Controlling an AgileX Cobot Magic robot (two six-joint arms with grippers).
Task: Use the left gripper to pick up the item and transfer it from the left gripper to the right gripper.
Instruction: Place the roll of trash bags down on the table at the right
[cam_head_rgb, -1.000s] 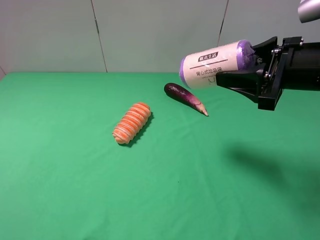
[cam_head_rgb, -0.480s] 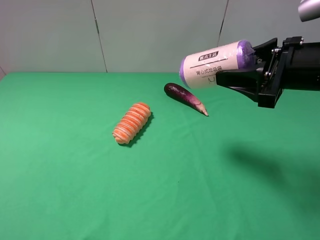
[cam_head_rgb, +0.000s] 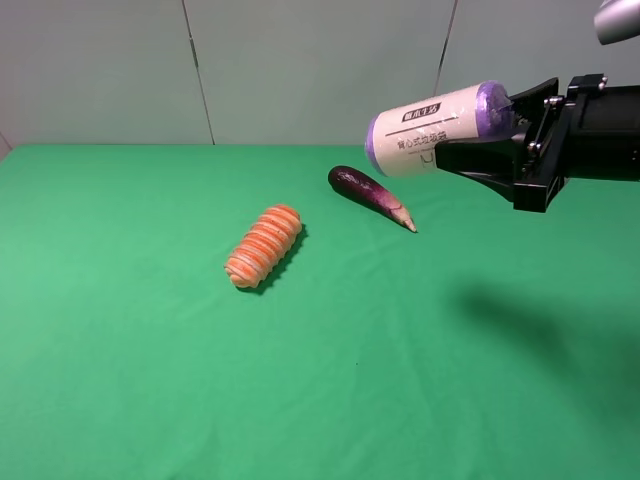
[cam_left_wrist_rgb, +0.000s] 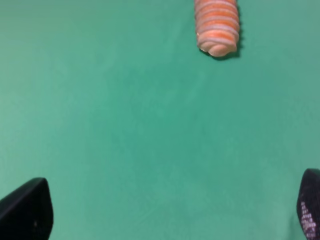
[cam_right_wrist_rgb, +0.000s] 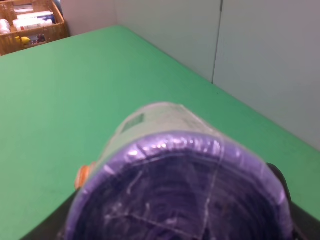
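Note:
The item (cam_head_rgb: 435, 128), a cream-white cylinder with a crinkled purple end and a printed label, hangs in the air at the upper right, lying sideways. My right gripper (cam_head_rgb: 478, 140) is shut on it, with one black finger under it and one at its purple end. In the right wrist view the item's purple end (cam_right_wrist_rgb: 175, 180) fills the lower frame, with a dark finger (cam_right_wrist_rgb: 278, 176) at its side. My left gripper (cam_left_wrist_rgb: 167, 210) is open and empty, well above the green table (cam_left_wrist_rgb: 125, 125). It is out of the exterior view.
An orange-and-white ribbed roll (cam_head_rgb: 264, 245) lies mid-table and also shows in the left wrist view (cam_left_wrist_rgb: 216, 25). A dark purple eggplant (cam_head_rgb: 370, 196) lies below the held item. A wicker basket (cam_right_wrist_rgb: 30, 27) of goods stands beyond the table's far corner.
My right gripper has held the item almost still. The roll and eggplant have not moved.

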